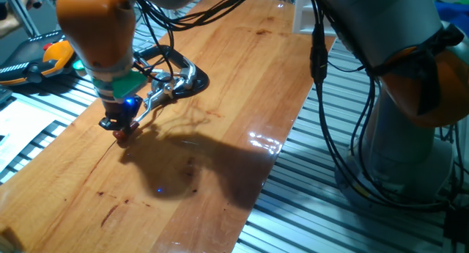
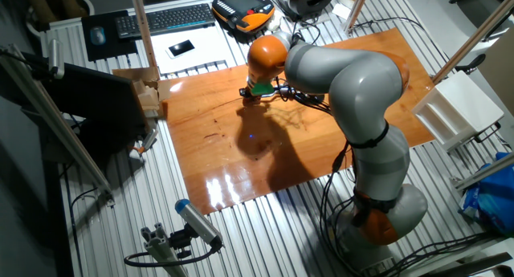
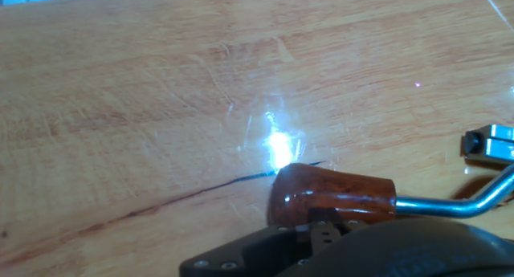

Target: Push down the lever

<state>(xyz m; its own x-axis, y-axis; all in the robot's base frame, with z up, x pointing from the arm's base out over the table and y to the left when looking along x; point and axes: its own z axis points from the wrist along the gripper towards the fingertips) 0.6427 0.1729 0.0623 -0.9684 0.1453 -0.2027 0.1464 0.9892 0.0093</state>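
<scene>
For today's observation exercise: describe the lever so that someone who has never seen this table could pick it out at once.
Find the long wooden table and the robot's orange wrist above its far-left part. Just under the gripper lies the lever, a thin, bent, shiny metal rod. Its glossy reddish-brown wooden knob sets it apart from the black base behind it.

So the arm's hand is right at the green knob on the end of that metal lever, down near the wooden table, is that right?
Nearly. The knob is reddish-brown, not green; the hand view shows it clearly on the end of the metal lever. The green you noticed is a part of the arm just above the gripper, seen in both fixed views. The rest holds: the hand is at the knob, low over the wooden table.
</scene>
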